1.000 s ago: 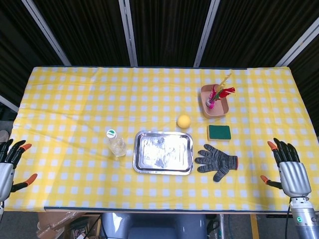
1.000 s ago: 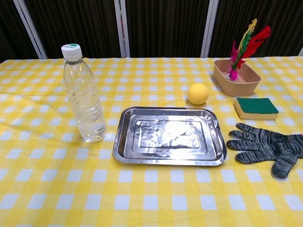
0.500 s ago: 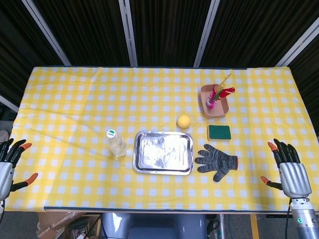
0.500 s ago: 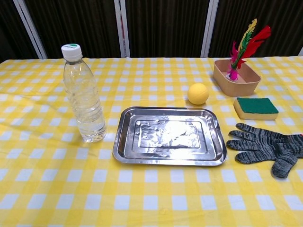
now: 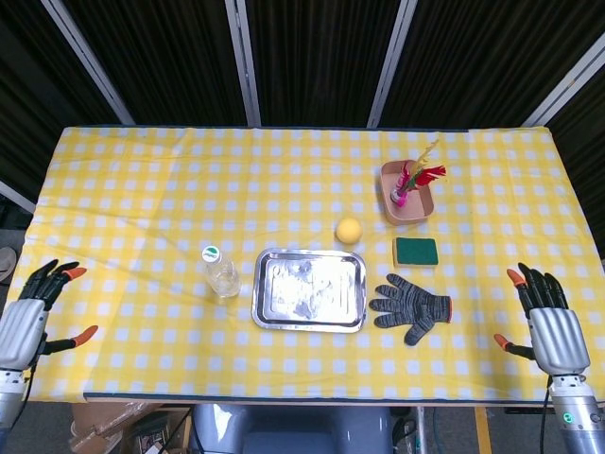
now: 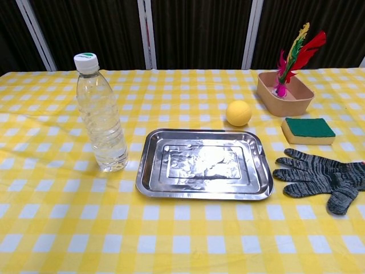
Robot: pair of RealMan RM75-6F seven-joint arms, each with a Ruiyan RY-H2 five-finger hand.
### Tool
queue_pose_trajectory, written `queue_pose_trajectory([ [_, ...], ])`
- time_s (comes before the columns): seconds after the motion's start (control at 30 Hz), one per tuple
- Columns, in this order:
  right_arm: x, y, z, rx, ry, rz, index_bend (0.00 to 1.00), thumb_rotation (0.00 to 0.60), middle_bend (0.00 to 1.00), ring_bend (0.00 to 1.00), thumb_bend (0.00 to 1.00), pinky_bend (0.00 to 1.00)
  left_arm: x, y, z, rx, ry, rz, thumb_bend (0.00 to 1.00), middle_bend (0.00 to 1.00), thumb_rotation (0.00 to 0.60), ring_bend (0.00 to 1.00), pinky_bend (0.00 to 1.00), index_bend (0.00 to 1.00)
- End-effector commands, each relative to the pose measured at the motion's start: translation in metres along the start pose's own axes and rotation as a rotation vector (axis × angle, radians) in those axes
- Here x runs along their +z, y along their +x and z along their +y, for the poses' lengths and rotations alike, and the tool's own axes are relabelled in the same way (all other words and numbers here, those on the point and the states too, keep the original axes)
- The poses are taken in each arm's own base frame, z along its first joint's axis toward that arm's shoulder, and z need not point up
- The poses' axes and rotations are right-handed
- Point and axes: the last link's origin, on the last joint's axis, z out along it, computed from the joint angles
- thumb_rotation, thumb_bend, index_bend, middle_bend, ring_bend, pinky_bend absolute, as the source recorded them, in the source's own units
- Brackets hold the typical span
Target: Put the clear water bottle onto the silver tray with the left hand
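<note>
The head view looks steeply down from high above the table's near edge toward 12 o'clock; the chest view sits low and close, sharing the tray and its neighbours.

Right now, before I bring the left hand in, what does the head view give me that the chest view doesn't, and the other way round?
Only the head view shows the hands: the left hand open at the table's near-left corner, far from the bottle, and the right hand open at the near-right edge. Only the chest view shows the clear water bottle side-on, upright and capped. Both show the bottle standing left of the silver tray, not touching it, plus the yellow ball, sponge, grey glove and the feathered shuttlecock in its tan box.
</note>
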Motion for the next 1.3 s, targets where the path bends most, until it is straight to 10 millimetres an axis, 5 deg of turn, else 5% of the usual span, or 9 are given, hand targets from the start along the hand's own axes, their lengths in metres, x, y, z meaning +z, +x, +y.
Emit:
queue_pose_trajectory([
  [0.03,0.001,0.0,0.0,0.002,-0.003,0.0,0.08,0.6,0.0,0.0,0.05,0.0,0.03,-0.024,0.005,-0.169,0.007,-0.136,0.22,0.1,0.6,0.0,0.0,0.17],
  [0.27,0.003,-0.001,0.002,0.006,-0.006,0.0,0.06,0.6,0.0,0.0,0.05,0.0,0.061,-0.044,0.017,-0.407,0.028,-0.223,0.21,0.08,0.6,0.0,0.0,0.15],
  [0.77,0.004,0.002,0.004,0.025,-0.014,0.009,0.06,0.6,0.0,0.0,0.05,0.0,0.108,-0.088,0.045,-0.504,0.035,-0.285,0.2,0.07,0.6,0.0,0.0,0.15],
  [1.3,0.005,0.004,0.005,0.041,-0.011,0.005,0.06,0.6,0.0,0.0,0.05,0.0,0.138,-0.14,0.103,-0.533,-0.018,-0.348,0.2,0.07,0.6,0.0,0.0,0.15],
])
